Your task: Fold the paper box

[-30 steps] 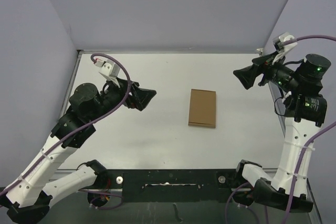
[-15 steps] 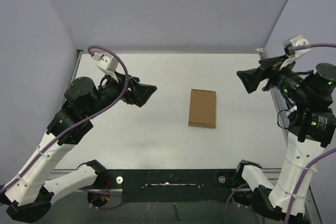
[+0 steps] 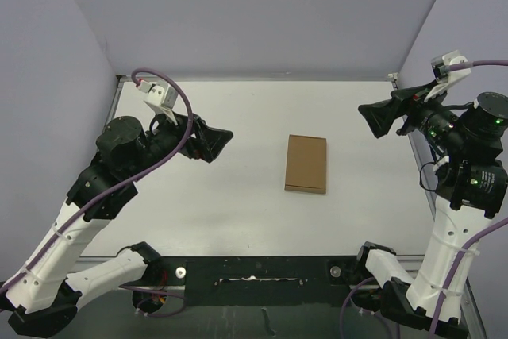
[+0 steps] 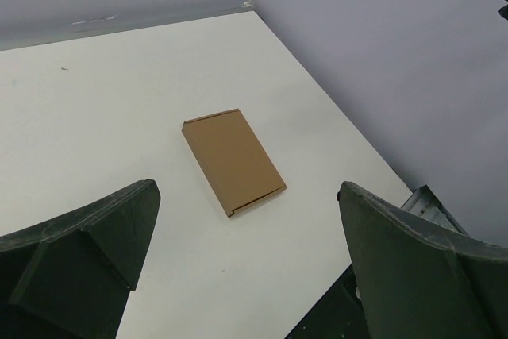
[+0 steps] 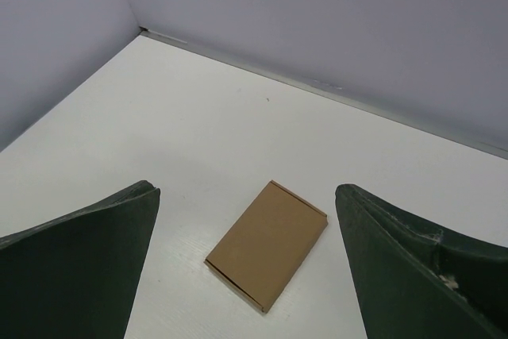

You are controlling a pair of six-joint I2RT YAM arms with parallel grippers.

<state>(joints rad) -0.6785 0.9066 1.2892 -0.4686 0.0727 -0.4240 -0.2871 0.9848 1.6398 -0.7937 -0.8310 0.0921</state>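
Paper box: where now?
Top view: the paper box lies flat on the table, right of center, between the left gripper and right gripper, touching neither.

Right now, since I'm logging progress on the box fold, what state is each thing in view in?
paper box: lying flat on the table, a closed flat rectangle, touched by neither gripper.
left gripper: open, empty, raised to the left of the box.
right gripper: open, empty, raised to the right of the box.
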